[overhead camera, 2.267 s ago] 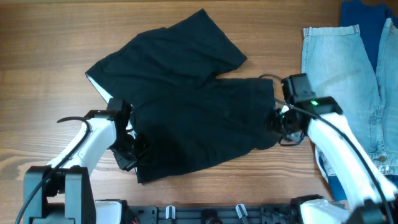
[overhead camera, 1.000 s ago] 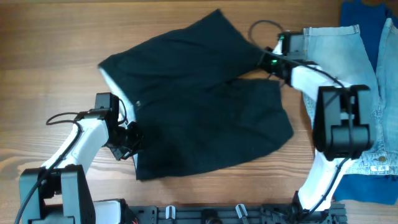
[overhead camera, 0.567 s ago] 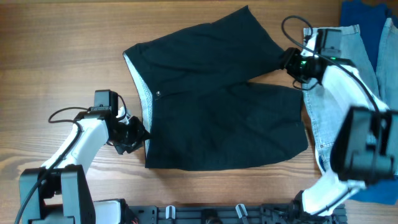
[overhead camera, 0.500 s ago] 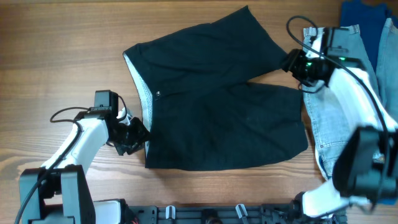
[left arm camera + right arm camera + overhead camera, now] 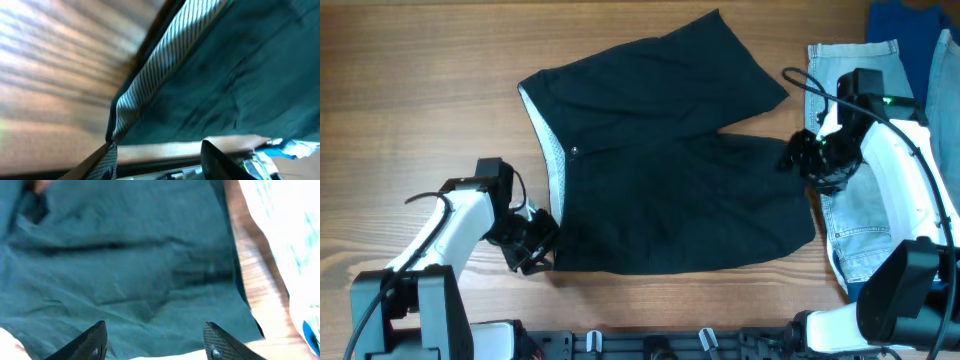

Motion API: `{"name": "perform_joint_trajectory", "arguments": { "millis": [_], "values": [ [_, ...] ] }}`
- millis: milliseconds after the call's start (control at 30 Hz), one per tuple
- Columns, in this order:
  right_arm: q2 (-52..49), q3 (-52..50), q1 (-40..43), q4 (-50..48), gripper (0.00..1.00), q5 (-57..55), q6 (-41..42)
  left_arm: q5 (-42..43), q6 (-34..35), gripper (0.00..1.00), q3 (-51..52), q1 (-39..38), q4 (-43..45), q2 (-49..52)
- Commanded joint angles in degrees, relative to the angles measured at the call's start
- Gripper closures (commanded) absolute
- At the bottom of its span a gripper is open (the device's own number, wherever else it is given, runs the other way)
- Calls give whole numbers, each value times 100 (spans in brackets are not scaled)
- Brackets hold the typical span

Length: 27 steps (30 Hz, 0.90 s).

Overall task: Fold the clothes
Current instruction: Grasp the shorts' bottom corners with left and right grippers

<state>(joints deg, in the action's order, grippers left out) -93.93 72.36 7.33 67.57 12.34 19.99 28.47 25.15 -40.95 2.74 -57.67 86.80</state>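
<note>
On wooden tabletop (image 5: 410, 90), large plain black soft-fabric garment (image 5: 660, 170) lies spread flat, centre; left tool (image 5: 532, 247) fingers apart at its near-left corner, right tool (image 5: 798, 158) fingers apart well above right hem, not touching.
</note>
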Motion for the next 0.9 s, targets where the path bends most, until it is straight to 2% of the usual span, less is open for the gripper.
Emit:
{"name": "perform_joint_trajectory", "arguments": {
  "millis": [0, 133, 333, 500, 633, 733, 867],
  "values": [
    [-33, -9, -24, 70, 37, -249, 240, 367, 166, 46, -52, -26, -90, 31],
    [-35, -9, -24, 42, 37, -249, 249, 345, 791, 47, -35, -28, -81, 31],
    [-35, -9, -24, 4, 36, -249, 251, -398, 2085, 46, 466, -39, 444, 31],
    [-35, -9, -24, -48, 36, -249, 247, -341, 2312, 45, 776, -39, 575, 31],
    [-35, -9, -24, -90, 35, -249, 249, 168, 2310, 43, 776, -39, 400, 28],
    [-35, -9, -24, -92, 35, -249, 249, -72, 2354, 43, 776, -39, 621, 31],
    [-35, -9, -24, -83, 35, -247, 243, -584, 2774, 44, 811, -70, 837, 31]
  ]
}}
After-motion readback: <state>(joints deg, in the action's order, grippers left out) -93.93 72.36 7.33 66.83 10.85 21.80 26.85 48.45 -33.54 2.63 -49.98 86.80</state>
